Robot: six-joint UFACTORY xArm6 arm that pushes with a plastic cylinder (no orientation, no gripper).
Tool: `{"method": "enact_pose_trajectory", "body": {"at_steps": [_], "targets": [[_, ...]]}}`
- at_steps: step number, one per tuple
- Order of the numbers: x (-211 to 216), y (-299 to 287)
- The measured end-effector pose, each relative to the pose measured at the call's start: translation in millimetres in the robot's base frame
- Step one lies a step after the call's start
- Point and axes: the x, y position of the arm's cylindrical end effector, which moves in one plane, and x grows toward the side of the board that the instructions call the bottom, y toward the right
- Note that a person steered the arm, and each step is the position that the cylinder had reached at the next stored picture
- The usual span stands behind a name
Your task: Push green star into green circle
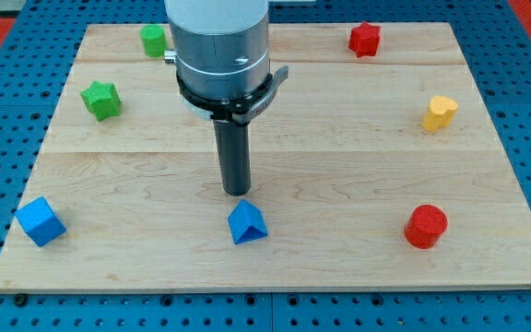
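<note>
The green star [100,99] lies on the wooden board [339,138] at the view's left, in the upper half. The green circle [153,40], a short green cylinder, sits near the board's top edge, up and to the right of the star, with a clear gap between them. My tip [238,191] rests on the board near its middle, well to the right of and below the star, just above the blue triangle [247,223]. The arm's grey body hides part of the board's top middle.
A blue cube [40,221] sits at the bottom left. A red star [364,39] is at the top right, a yellow heart-like block [439,112] at the right, and a red cylinder [425,226] at the bottom right.
</note>
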Motion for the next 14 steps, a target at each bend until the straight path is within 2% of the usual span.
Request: {"method": "enact_pose_trajectory", "body": {"at_steps": [6,7,8,9,10,11,12,13,14], "targets": [[5.8,9.1],[-21.5,-32.6],[-28.0,-58.8],[-8.0,-104.3],[-33.3,-142.6],[-43.5,-228.5],[-86.1,-228.2],[-137.3,-171.2],[-174.3,-151.1]]}}
